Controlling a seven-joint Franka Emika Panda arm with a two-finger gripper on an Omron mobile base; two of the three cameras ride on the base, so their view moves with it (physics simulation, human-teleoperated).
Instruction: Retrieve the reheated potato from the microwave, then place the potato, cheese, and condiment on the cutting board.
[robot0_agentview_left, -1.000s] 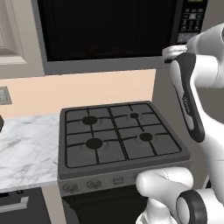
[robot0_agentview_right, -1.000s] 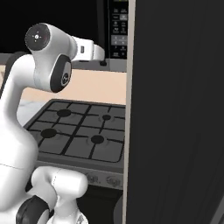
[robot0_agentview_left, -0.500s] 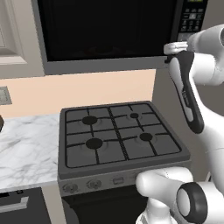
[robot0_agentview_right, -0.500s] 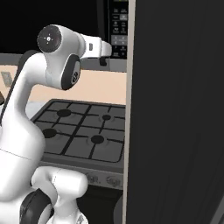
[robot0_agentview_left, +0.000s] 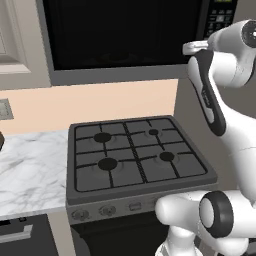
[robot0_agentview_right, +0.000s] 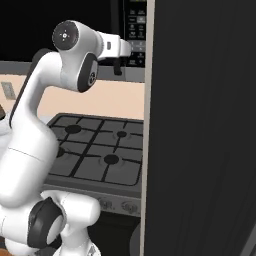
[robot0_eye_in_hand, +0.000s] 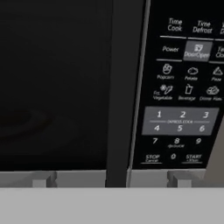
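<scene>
Hovering wide open and empty, the claw (robot0_agentview_right: 119, 67) sat right at the microwave (robot0_agentview_left: 125, 40) by its button panel (robot0_eye_in_hand: 183, 92). Door looked shut, so I'd guess nothing was done: potato presumably inside, cheese, condiment and board unseen.

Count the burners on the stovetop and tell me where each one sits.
4 on the stovetop: back left, back right, front left, front right. None look hidden.

Microwave (robot0_eye_in_hand: 65, 87) button panel (robot0_eye_in_hand: 181, 94): Time Cook, Power, Door Open, digits 0–9, Stop, Start (others blurred).
</scene>
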